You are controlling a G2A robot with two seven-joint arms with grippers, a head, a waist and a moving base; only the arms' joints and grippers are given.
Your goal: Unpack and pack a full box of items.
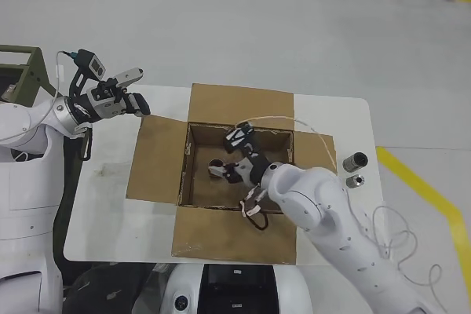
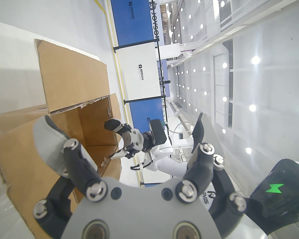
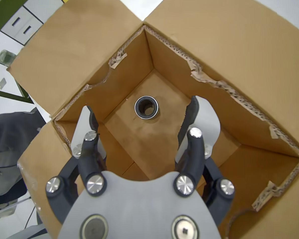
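Observation:
An open cardboard box (image 1: 158,161) stands mid-table with all its flaps spread out. On its floor stands one dark cylinder with a metal rim (image 3: 153,115), which the top view shows near the box's left wall (image 1: 217,168). My right gripper (image 3: 141,106) hangs open inside the box mouth (image 1: 231,166), above the cylinder and apart from it, with nothing between its fingers. My left gripper (image 1: 133,102) is held open and empty above the table's far left corner, off the box's left flap. The left wrist view has the left gripper (image 2: 122,125) facing the box (image 2: 72,75) and the right gripper (image 2: 124,138) beyond.
Two short metal-and-black cylinders (image 1: 355,162) (image 1: 355,181) stand on the white table (image 1: 102,204) right of the box's right flap. A green frame (image 1: 16,71) sits past the table's far left corner. Bare tabletop lies left of the box.

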